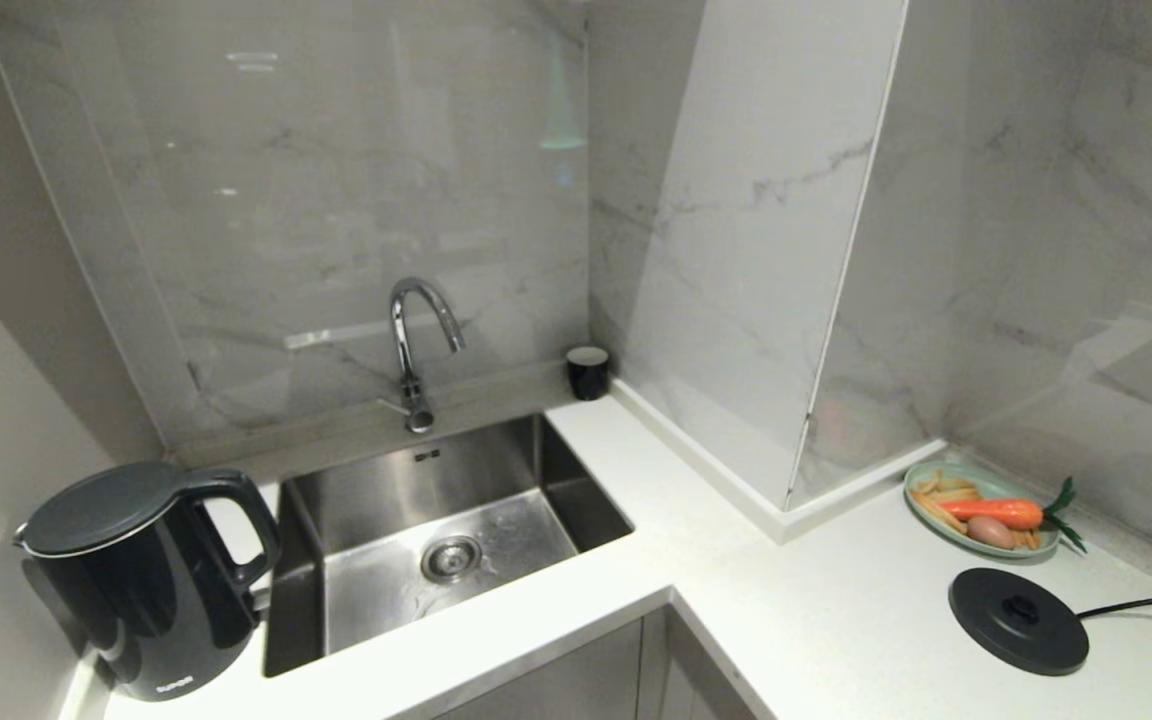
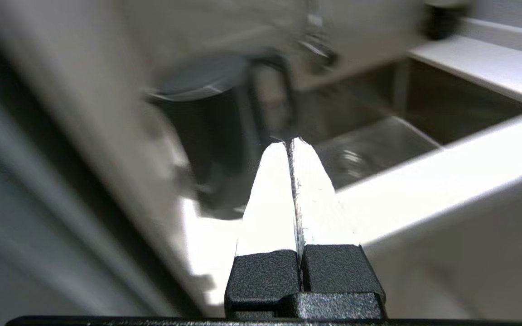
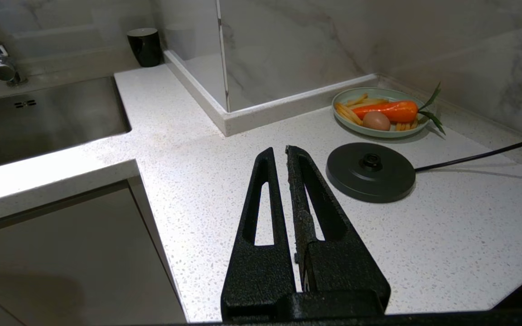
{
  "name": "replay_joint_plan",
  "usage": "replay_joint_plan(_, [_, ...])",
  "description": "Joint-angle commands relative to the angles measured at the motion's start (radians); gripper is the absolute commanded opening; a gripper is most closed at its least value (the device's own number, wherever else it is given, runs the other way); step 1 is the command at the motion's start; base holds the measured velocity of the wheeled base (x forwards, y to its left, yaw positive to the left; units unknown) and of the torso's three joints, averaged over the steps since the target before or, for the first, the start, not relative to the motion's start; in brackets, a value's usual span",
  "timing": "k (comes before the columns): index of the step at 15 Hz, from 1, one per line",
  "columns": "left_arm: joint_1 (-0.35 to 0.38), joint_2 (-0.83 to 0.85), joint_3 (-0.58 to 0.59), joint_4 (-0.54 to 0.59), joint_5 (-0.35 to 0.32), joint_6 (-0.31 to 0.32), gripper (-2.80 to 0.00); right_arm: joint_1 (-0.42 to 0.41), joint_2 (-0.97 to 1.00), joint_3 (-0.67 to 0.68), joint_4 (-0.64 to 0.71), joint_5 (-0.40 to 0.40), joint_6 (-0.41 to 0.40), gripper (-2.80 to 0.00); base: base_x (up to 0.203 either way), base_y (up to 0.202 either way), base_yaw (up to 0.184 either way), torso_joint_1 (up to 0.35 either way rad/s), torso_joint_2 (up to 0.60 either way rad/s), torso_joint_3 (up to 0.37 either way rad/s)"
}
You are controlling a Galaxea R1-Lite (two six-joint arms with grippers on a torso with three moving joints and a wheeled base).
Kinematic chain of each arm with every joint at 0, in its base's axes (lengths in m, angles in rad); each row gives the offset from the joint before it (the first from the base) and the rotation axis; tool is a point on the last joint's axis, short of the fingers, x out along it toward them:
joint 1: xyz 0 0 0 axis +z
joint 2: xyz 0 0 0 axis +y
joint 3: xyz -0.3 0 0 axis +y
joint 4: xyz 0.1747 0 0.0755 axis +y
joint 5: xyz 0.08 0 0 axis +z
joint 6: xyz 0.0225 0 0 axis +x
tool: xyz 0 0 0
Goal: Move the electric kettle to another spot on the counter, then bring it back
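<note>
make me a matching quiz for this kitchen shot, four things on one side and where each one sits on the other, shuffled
Things:
1. electric kettle
2. round black base disc
3. black cup
4. green plate of food

Places:
A. against the wall, just behind the base disc
B. on the counter left of the sink
C. at the back corner, right of the tap
D. on the right stretch of counter, cord trailing right

Pairs: 1-B, 2-D, 3-C, 4-A
</note>
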State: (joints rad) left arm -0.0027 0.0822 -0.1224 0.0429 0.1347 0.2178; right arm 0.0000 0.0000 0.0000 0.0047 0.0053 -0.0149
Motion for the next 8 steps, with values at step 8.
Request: replay_joint_plan(8, [0.003,-0.082,0.109,-0.008,-0.139,-0.156,-2.80,0.000,0.000,0.000,0.000,0.001,-0.002,-2.80,0.000,0.000,0.000,0.000,0.00,0.000])
